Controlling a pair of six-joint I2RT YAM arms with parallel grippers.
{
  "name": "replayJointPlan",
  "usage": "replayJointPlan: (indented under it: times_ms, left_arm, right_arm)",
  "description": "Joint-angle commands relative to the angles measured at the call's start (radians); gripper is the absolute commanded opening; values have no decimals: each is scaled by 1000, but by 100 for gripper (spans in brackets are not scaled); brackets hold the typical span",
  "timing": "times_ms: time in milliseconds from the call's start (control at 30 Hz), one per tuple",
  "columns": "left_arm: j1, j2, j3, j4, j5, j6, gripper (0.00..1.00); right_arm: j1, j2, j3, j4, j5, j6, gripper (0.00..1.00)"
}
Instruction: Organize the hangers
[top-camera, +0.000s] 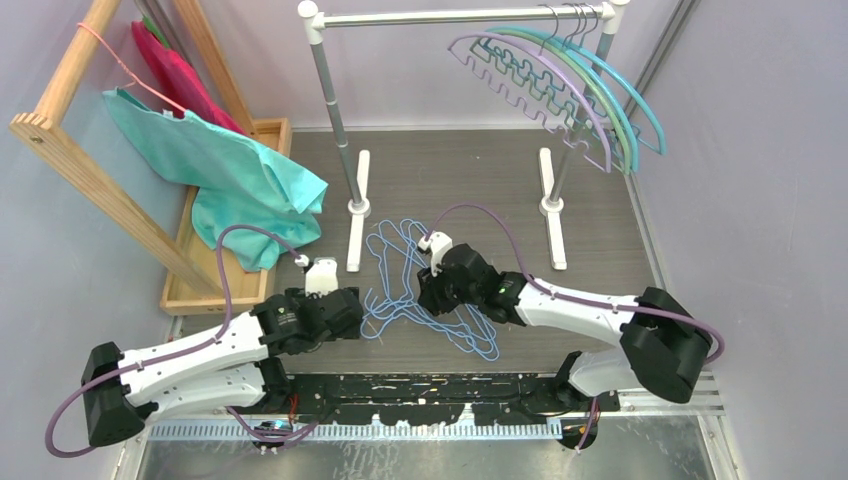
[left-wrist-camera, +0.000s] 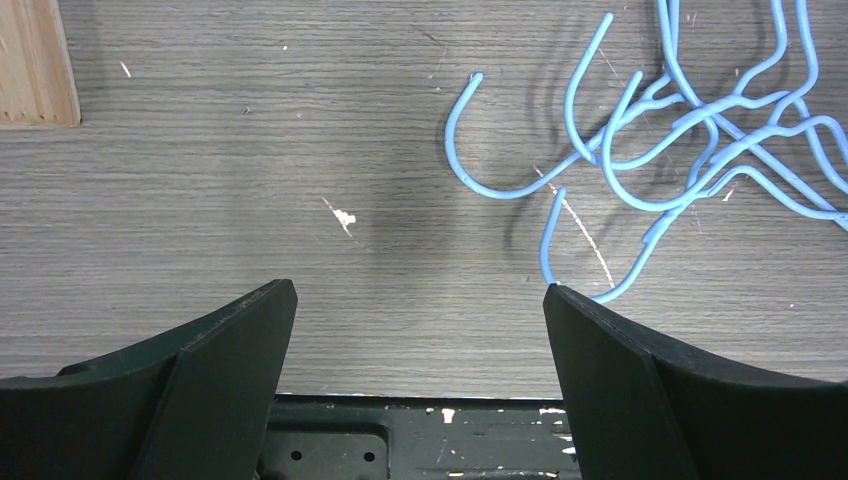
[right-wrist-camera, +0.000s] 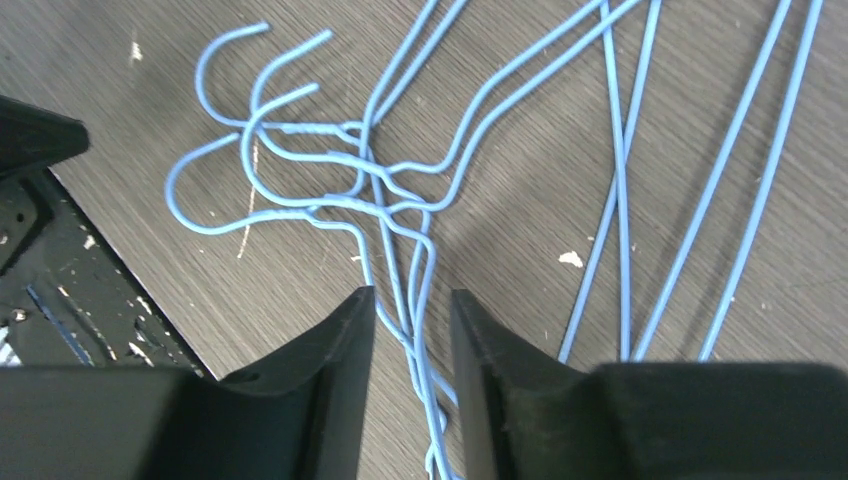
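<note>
A tangled pile of light-blue wire hangers lies on the dark table between my two grippers. My right gripper is low over the pile, its jaws narrowly open. Several hanger wires run through the gap at my right gripper, and none is pinched. My left gripper is just left of the pile. In the left wrist view my left gripper is wide open and empty, with hanger hooks to its upper right. Arched purple, green and teal hangers hang on the rack rail.
The rack's white feet stand just behind the pile. At the left, a wooden frame carries a pink hanger with a teal garment over a wooden tray. A black base plate runs along the near edge.
</note>
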Motion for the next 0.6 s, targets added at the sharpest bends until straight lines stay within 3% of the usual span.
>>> replayJointPlan:
  times_ms: [0, 167, 567]
  left_arm:
    - [3, 7, 4, 21, -25, -9, 98]
    - [3, 15, 6, 34, -27, -10, 98]
    - [3, 11, 3, 21, -31, -14, 98]
  right_arm:
    - [7, 40, 23, -40, 11, -49, 45]
    - [7, 102, 4, 0, -10, -58, 52]
    - [7, 191, 6, 67, -60, -47, 49]
